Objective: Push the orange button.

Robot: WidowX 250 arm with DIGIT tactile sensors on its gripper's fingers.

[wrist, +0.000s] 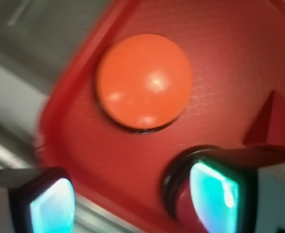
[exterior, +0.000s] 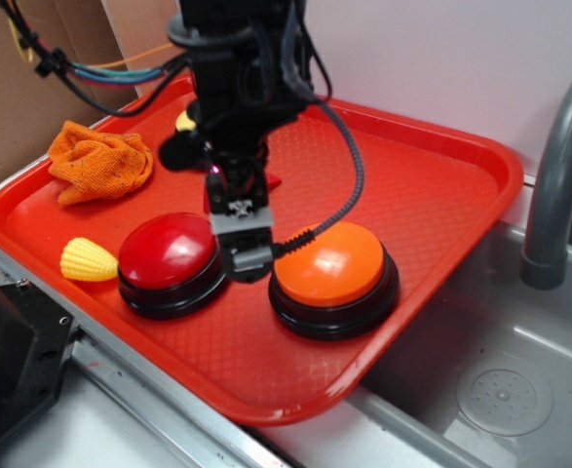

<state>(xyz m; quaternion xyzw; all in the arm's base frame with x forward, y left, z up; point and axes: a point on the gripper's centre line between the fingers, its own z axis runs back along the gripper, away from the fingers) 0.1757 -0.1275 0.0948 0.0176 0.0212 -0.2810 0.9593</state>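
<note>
Nearest the wrist camera, two pale fingertips (wrist: 50, 206) stand wide apart with nothing between them, so the claw (exterior: 244, 255) is open and empty. Beyond them the orange button (exterior: 330, 265) sits untouched on its black base toward the front right of the red tray (exterior: 441, 185). The claw hangs between it and the dark red button (exterior: 169, 252). Judged from this, the approach is under way; next comes a shift over the orange dome, then a downward press.

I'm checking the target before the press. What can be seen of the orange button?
The orange button is a large, round, glossy dome, plastic by its look, on a black circular base. It sits flat on the red tray, right of the dark red button. The gripper hangs beside its left edge; it is not touching it.
</note>
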